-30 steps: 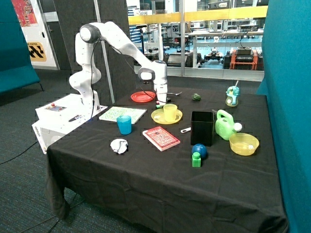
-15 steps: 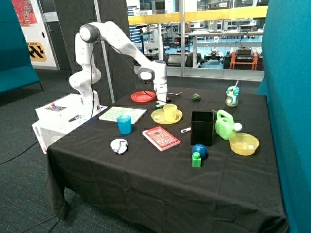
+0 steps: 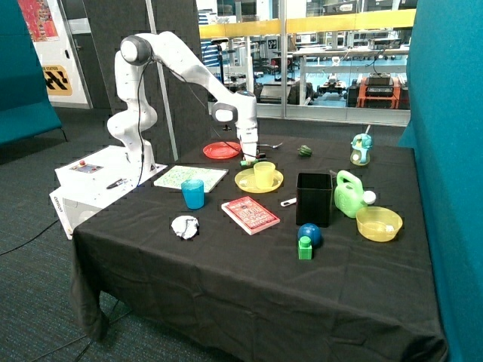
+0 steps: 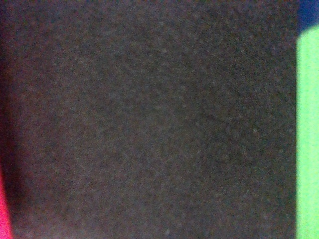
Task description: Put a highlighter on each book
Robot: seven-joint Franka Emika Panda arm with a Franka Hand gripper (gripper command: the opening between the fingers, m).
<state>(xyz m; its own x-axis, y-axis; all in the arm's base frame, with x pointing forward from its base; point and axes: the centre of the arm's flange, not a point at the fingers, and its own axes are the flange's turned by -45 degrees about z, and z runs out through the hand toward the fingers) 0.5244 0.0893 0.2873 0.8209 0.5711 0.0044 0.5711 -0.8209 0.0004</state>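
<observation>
The small red patterned book [image 3: 250,214] lies near the middle of the black table. The larger white book with green speckles [image 3: 191,178] lies by the table's edge nearest the robot base. Neither book has anything on it. My gripper [image 3: 248,158] is low over the cloth between the red plate and the yellow plate, right at a green highlighter [image 3: 244,163]. The wrist view shows black cloth close up, with a bright green strip [image 4: 308,139] at one edge and a bit of red [image 4: 4,219] at the other. A white highlighter [image 3: 289,201] lies beside the black box.
A red plate [image 3: 220,150], a yellow plate [image 3: 245,182] with a yellow cup [image 3: 264,174], a blue cup [image 3: 193,194], a black box [image 3: 314,198], a green watering can [image 3: 349,194], a yellow bowl [image 3: 379,223], a blue ball [image 3: 309,233], a green block [image 3: 305,248] and a crumpled white object [image 3: 184,225] stand around.
The arm and gripper have shifted slightly toward the red plate. Nothing else on the table has moved.
</observation>
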